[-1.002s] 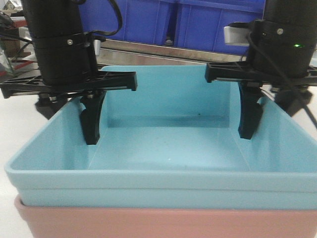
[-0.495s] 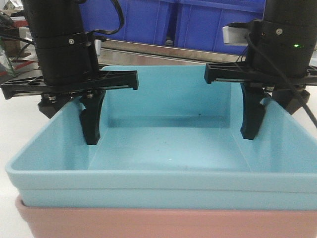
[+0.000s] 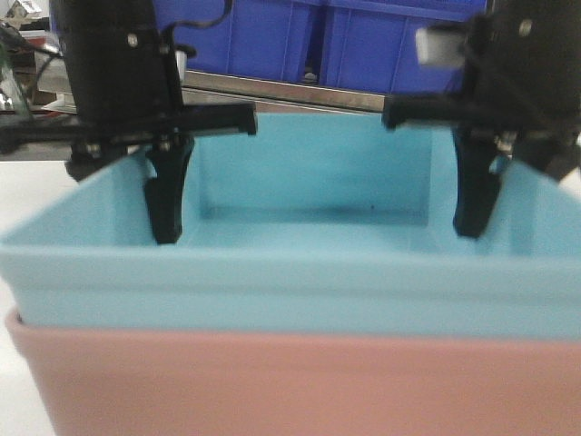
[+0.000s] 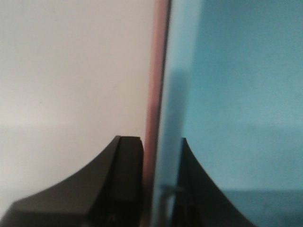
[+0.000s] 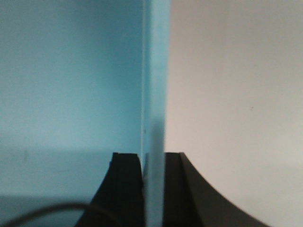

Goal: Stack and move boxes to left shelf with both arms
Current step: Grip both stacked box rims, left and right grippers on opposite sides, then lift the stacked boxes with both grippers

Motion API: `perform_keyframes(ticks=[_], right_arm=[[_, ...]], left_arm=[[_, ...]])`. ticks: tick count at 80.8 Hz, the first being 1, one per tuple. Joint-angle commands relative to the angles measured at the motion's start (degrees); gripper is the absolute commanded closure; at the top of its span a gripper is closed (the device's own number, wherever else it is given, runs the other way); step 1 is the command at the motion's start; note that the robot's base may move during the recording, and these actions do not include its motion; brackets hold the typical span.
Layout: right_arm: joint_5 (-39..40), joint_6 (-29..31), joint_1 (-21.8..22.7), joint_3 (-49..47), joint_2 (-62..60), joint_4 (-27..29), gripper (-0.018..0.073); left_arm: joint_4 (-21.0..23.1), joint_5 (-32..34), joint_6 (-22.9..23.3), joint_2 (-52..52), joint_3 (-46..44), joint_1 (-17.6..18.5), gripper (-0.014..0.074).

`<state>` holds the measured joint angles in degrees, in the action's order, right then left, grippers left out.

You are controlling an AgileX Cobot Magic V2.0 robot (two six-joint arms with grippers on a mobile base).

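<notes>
The light blue box [image 3: 309,177] sits nested inside the salmon pink box [image 3: 290,381], filling the front view. My left gripper [image 3: 138,229] is shut on the boxes' left wall, one finger [image 3: 168,195] inside the blue box. In the left wrist view that gripper [image 4: 156,142] clamps the pink rim [image 4: 154,85] and blue wall [image 4: 170,85] together. My right gripper [image 3: 495,225] is shut on the right wall; its wrist view shows the gripper [image 5: 152,156] pinching the blue wall [image 5: 155,71]. The left shelf is partly in view.
Behind the boxes a steel rack bar [image 3: 272,89] runs under large dark blue crates [image 3: 363,41]. A white tabletop [image 4: 71,71] lies left of the stack and also on its right [image 5: 236,71].
The stacked boxes have risen and come closer to the front camera, held by both grippers. The picture is now blurred by motion.
</notes>
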<state>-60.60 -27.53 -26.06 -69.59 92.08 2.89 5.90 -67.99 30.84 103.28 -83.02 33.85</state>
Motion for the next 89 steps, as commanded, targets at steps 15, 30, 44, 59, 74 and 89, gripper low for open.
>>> perform_keyframes(ticks=[15,30,44,59,74,89], right_arm=[[-5.86,-4.12,-0.03,-3.85,-10.93,-0.6,0.0503],[-8.02,-7.27,-4.03,-3.77,-15.57,-1.9,0.0503],[-11.03,-14.01,-10.21,-3.7,-18.34,-7.43,0.0503],[-12.48,-18.12,-17.24,-3.7,-20.26,-8.69,0.0503],[-13.55,-22.06,-21.63,-3.66,-20.35,-10.47,0.0503],[-14.35,-22.51,-22.19,-2.03,-20.35,-11.45,0.0503]], left_arm=[[-2.48,-6.63,4.88,-11.1,-3.0,1.67,0.0603],[-3.57,-7.45,7.83,-16.23,-2.05,5.88,0.0603],[-3.57,-7.45,11.22,-20.03,0.98,9.78,0.0603],[-3.91,-7.45,15.13,-24.52,7.08,12.88,0.0603],[-3.91,-7.45,16.32,-28.31,10.63,13.58,0.0603],[-5.31,-7.45,16.32,-29.09,10.99,13.58,0.0603]])
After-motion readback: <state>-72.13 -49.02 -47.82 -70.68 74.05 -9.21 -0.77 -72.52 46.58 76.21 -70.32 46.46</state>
